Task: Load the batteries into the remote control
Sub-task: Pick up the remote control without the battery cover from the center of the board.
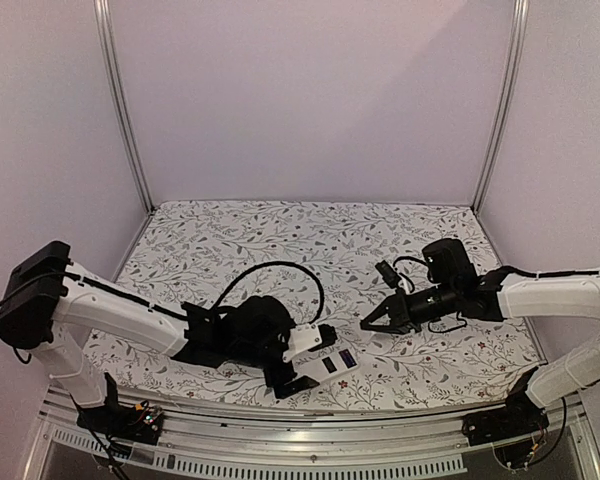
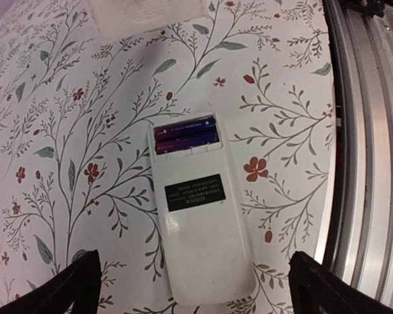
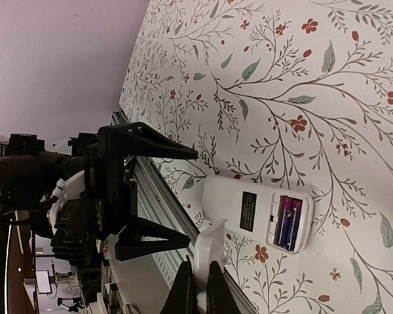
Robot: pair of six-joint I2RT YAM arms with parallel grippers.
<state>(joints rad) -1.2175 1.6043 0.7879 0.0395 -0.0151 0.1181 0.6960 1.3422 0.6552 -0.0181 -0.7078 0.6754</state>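
Note:
The remote control (image 2: 200,216) lies back up on the flowered cloth, near the table's front edge. Its slot is uncovered, and two dark purplish batteries (image 2: 187,136) lie in it side by side. My left gripper (image 2: 193,258) is open, its black fingers (image 2: 72,288) on either side of the remote's closed end without touching it. From above, the remote (image 1: 338,365) sits just right of the left gripper (image 1: 310,358). My right gripper (image 3: 198,275) is shut on a small white cover piece (image 3: 209,245), above and beside the remote (image 3: 249,209). The right gripper (image 1: 375,322) hovers right of centre.
A metal rail (image 2: 367,163) runs along the table's near edge, close beside the remote. A black cable (image 1: 270,270) loops over the left arm. Pale walls and metal posts (image 1: 125,110) enclose the table at the back and sides.

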